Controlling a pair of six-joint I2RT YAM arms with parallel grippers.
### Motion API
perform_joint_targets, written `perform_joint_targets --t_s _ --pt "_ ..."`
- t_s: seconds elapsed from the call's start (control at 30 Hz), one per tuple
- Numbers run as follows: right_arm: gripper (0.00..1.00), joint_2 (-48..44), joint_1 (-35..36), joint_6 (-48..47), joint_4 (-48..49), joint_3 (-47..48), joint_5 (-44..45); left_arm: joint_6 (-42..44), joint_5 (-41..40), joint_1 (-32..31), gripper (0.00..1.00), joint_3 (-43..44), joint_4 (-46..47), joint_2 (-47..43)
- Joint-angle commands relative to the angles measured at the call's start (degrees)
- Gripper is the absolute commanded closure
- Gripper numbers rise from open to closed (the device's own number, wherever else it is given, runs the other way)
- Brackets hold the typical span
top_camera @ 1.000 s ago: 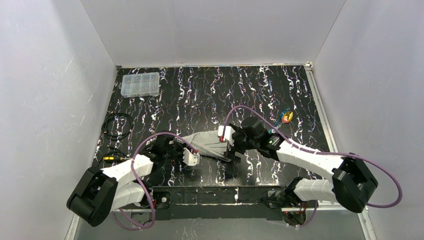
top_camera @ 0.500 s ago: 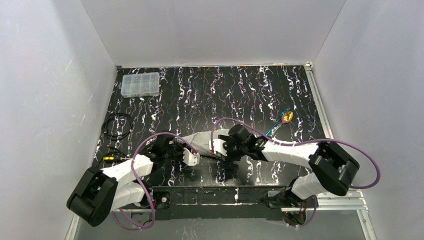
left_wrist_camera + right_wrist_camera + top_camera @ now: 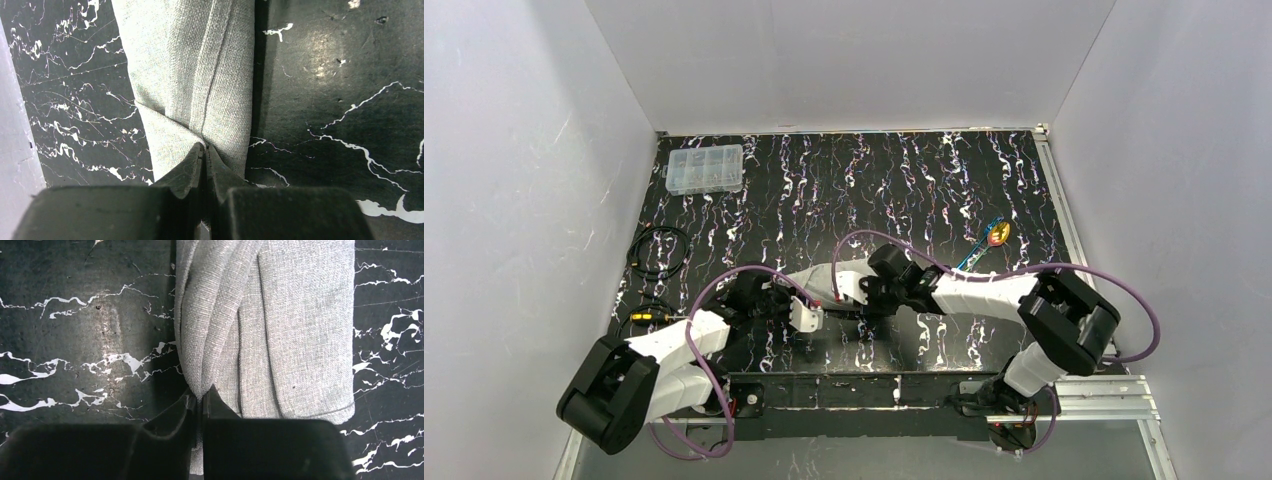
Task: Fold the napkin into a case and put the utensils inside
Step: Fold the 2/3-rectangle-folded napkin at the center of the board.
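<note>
Nearest, left gripper [image 3: 204, 152] is pinched tight on the folded napkin [image 3: 200, 75]; right gripper [image 3: 200, 397] clamps a bunched fold too. Cloth lies between both arms on table [image 3: 924, 180]. Farther right, utensils [image 3: 990, 238] sit close together; clear box [image 3: 705, 168] at far-left corner.

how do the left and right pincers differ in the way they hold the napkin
The left pincer grips the napkin at a flat spot where a diagonal crease meets a seam. The right pincer grips a bunched fold of several layers. The left pincer has napkin on both sides of it, while the right pincer sits near one edge. Both are shut on the same grey napkin.
</note>
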Motion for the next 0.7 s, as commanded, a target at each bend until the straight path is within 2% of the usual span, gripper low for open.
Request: perform_joint_targets --t_s 0.0,0.2,0.4,0.6,0.63,0.67 --pt "0.92 -1.39 0.04 3.4 -5.11 5.24 -0.93 -0.73 2.11 -0.39 1.0 -2.63 -7.33 0.2" --pt "0.93 -4.96 -0.07 1.75 -14.33 10.44 -6.75 0.08 2.69 -0.39 1.0 -3.09 -7.1 -0.18" --pt "0.97 4.61 -2.8 -3.43 -30.09 24.72 -12.9 1.02 3.13 -0.39 1.0 -3.2 -7.16 -0.35" --pt "0.97 13.02 -4.95 -9.63 -39.23 33.41 -16.34 2.82 3.95 -0.41 1.0 -3.54 -7.42 -0.68" --pt "0.96 16.44 -6.26 -13.24 -45.1 36.63 -18.18 3.53 4.14 -0.39 1.0 -3.64 -7.51 -0.87" --pt "0.96 17.48 -6.91 -14.06 -46.74 37.87 -19.25 3.65 4.2 -0.39 1.0 -3.64 -7.65 -0.96"
